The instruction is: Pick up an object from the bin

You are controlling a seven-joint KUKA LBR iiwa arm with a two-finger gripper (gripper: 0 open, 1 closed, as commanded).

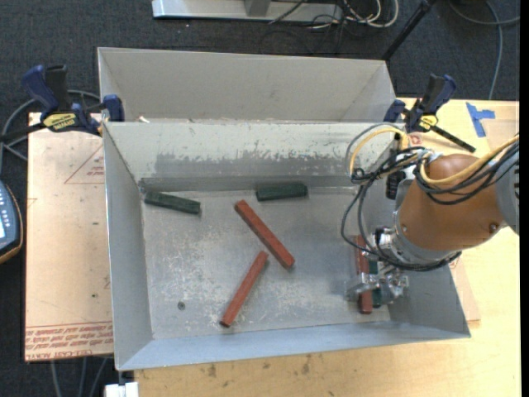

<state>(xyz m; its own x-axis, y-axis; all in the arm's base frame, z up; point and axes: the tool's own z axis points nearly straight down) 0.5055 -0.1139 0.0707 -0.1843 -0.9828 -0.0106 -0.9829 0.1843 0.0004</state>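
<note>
Gripper (376, 289) is being held low in the bin's (124, 222) lower-right corner, over a red-brown stick (361, 263) lying along the right wall. Risk: stick is being crowded by that wall, so it could get nipped off-centre and be levered out on lift. Jaw state cannot be told: contact zone is small and cluttered by the mount and cables (446, 209).

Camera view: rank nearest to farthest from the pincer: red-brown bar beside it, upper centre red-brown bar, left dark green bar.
1. Red-brown bar, front right, at the pincer.
2. Upper centre red-brown bar, mid-bin.
3. Left dark green bar, back left by the wall.
</note>
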